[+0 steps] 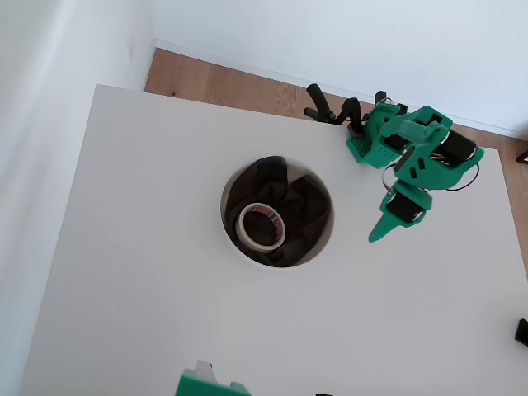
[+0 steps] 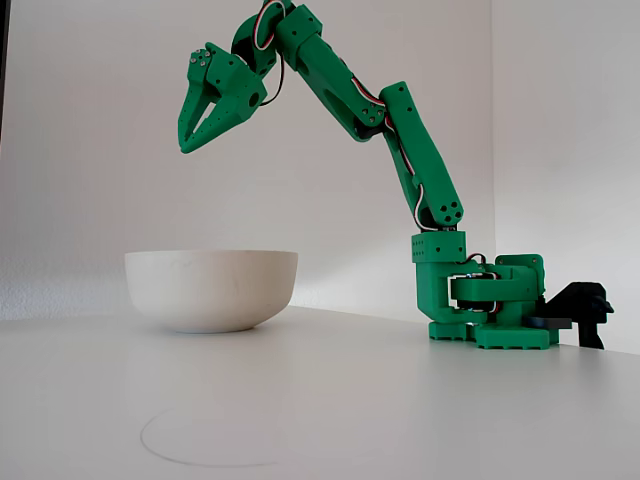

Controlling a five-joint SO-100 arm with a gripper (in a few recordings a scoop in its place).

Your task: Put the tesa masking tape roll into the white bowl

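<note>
Bare white worktop [image 2: 330,410] fills the lower part of the fixed view, with a faint circular mark near the bottom centre. Behind it, at centre left, stands the white bowl [image 2: 211,288], seen side-on so that its contents are hidden.

From overhead, the tesa masking tape roll [image 1: 261,225] lies flat inside the white bowl [image 1: 325,239], in the lower left part of the hollow, resting on the dark cloth [image 1: 297,206] that lines it. Its red-and-blue core print faces up. The bowl sits near the middle of the worktop [image 1: 148,247].

High in the upper left of the fixed view, the green pincer [image 2: 186,147] hangs well above the bowl, tips pointing down and to the left. Its jaws look together at the tips and hold nothing. Overhead, the pincer [image 1: 378,235] shows right of the bowl, clear of its rim, pointing toward the lower left.

At centre right of the fixed view the green arm [image 2: 400,130] rises from its base [image 2: 485,310], which stands on the worktop well apart from the bowl. Wooden floor [image 1: 239,82] shows along the top of the overhead view.
</note>
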